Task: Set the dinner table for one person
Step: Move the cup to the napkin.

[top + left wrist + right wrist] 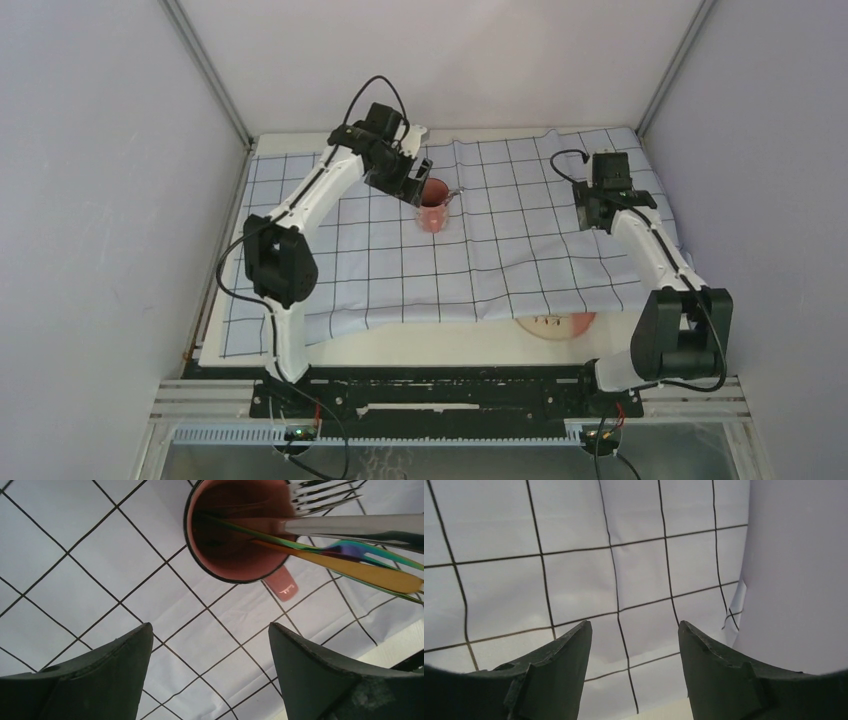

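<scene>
- The cream-white counter (420, 342) fills the floor of the enclosure. Most of it lies under a pale-blue cloth (500, 260) with a black grid, and bare strips show along the near and left edges.
- The cloth is rumpled, with creases running across it, and its near edge sags in a wavy line.
- A pink mug (433, 212) stands upright on the cloth, a little left of the middle and toward the far side.
- In the left wrist view the mug's mouth faces the camera, and its handle (282, 586) points toward the near right.
- Cutlery leans out of the mug over its right rim: a silver fork (325, 494), a plain silver handle (360, 525), a rainbow-tinted fork (361, 550) and a gold piece (365, 575).
- The left tool (415, 187) hangs above the cloth just beside the mug, on its left side. Its fingers (105, 675) stand wide apart, with only gridded cloth between them and nothing held.
- The right tool (592, 222) hangs over the right part of the cloth, well apart from the mug. Its fingers (549, 670) are also spread, somewhat less widely, and they hold nothing.
- A pale round plate (555, 326) with a pink-orange patch lies on the counter at the near right, its far part tucked under the cloth's edge.
</scene>
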Motion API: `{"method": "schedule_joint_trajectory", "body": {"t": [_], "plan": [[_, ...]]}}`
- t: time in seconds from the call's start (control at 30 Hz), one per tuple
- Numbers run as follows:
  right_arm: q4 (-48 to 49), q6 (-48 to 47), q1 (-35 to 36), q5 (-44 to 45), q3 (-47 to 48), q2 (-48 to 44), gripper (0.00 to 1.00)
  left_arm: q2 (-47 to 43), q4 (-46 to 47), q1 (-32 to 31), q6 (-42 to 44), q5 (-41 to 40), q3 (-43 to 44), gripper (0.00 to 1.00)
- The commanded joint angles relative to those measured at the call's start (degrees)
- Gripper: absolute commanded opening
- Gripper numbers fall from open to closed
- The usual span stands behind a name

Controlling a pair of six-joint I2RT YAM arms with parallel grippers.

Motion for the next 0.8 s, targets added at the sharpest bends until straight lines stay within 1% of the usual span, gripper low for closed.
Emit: {"method": "schedule_joint_trajectory", "body": {"t": [0.0, 0.2, 0.33, 0.53, 0.67, 0.77], "plan": [[2.9, -1.3, -1.4, -1.6, -1.8, -5.6, 0.72, 1.4, -0.2, 0.3, -1.0, -4.0, 1.5, 0.90], [2.8, -1.8, -2.0, -2.2, -4.3, -9.8, 0.72, 3.8, 0.9, 0.2, -2.2, -5.5, 3.7, 0.90], [2.7, -2.3, -2.3, -2.2, -5.0, -11.4, 0.72, 4.5, 0.9, -0.1, -3.3, -3.7, 5.7, 0.90], [3.5, -2.5, -3.0, -2.8, -6.1, -10.6, 0.72, 1.5, 2.9, -1.1, -4.7, -3.1, 5.9, 0.90], [3.6, -2.3, -3.4, -3.3, -6.2, -9.6, 0.71, 3.3, 3.0, -1.3, -6.4, -5.3, 8.1, 0.89], [3.9, -2.2, -3.4, -3.4, -6.1, -9.6, 0.71, 4.8, 4.2, -1.3, -8.5, -6.2, 8.2, 0.89]]}}
